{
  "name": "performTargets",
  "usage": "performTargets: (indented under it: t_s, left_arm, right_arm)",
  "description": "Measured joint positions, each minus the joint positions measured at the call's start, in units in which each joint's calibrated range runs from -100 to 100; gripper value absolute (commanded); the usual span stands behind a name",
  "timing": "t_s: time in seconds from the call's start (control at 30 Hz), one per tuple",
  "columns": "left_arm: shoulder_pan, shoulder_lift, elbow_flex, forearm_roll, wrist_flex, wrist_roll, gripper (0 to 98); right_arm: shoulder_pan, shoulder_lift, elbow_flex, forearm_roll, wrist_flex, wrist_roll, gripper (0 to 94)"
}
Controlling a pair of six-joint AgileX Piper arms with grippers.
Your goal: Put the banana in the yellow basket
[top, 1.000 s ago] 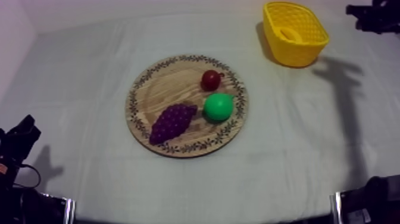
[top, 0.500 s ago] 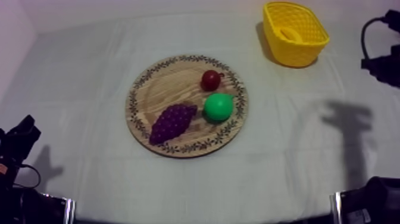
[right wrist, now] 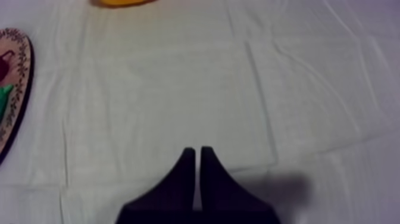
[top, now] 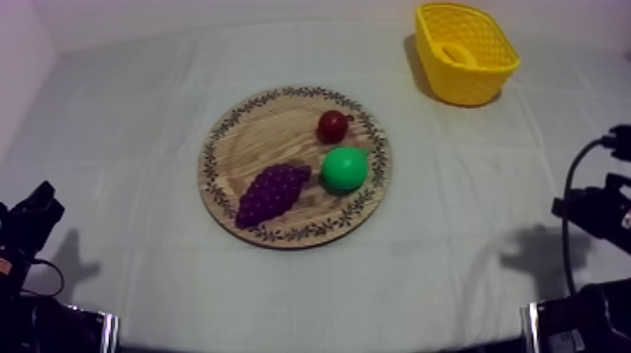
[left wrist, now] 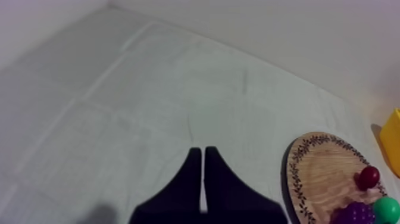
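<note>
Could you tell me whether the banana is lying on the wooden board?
No, the banana lies inside the yellow basket, away from the wooden board.

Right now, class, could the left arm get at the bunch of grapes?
Probably yes: only bare cloth lies between the left arm and the bunch of grapes, which lie uncovered on the wooden board.

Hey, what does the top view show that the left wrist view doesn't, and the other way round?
Top view's own: the banana lying inside the yellow basket. Left wrist view's own: the left end effector shut, fingers together over bare cloth. Shared: the basket, wooden board, grapes, small red fruit, green pear.
</note>
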Motion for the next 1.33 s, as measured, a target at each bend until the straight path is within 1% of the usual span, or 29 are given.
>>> performTargets:
  t_s: [0.13,0.23,0.4,0.47,0.5,0.6,0.63,0.67,0.73,0.8,0.9,1.33]
  left_arm:
    - [0.0,0.0,0.0,0.0,0.0,0.0,0.1]
    - [0.0,0.0,0.0,0.0,0.0,0.0,0.1]
    - [0.0,0.0,0.0,0.0,0.0,0.0,0.1]
    - [0.0,0.0,0.0,0.0,0.0,0.0,0.1]
    - [0.0,0.0,0.0,0.0,0.0,0.0,0.1]
    - [0.0,0.0,0.0,0.0,0.0,0.0,0.1]
    - [0.0,0.0,0.0,0.0,0.0,0.0,0.1]
    - [0.0,0.0,0.0,0.0,0.0,0.0,0.1]
    - [0.0,0.0,0.0,0.0,0.0,0.0,0.1]
    - [0.0,0.0,0.0,0.0,0.0,0.0,0.1]
    - [0.0,0.0,0.0,0.0,0.0,0.0,0.1]
    - [0.0,0.0,0.0,0.0,0.0,0.0,0.1]
  right_arm:
    - [-1.24,-8.56,1.97,0.01,1.96,-1.43,0.5]
    - [-1.99,-13.91,2.51,-0.11,2.92,-1.43,0.5]
    - [-2.7,-20.45,2.83,-1.12,3.02,0.05,0.5]
    - [-3.15,-22.06,2.98,-2.03,3.04,1.66,0.5]
    - [-3.35,-22.66,3.24,-3.06,2.49,2.73,0.5]
    - [-4.0,-23.25,4.9,-6.63,-0.97,6.71,0.5]
    - [-4.23,-23.31,5.25,-7.47,-2.99,8.24,0.5]
    - [-4.38,-23.31,5.39,-8.12,-5.2,9.5,0.5]
    - [-4.53,-23.31,5.45,-8.78,-7.23,11.22,0.5]
    - [-4.53,-23.31,5.52,-8.82,-7.18,12.56,0.5]
    - [-4.6,-23.31,5.58,-8.89,-7.26,13.43,0.5]
    - [-4.62,-23.31,5.65,-9.05,-7.34,13.84,0.5]
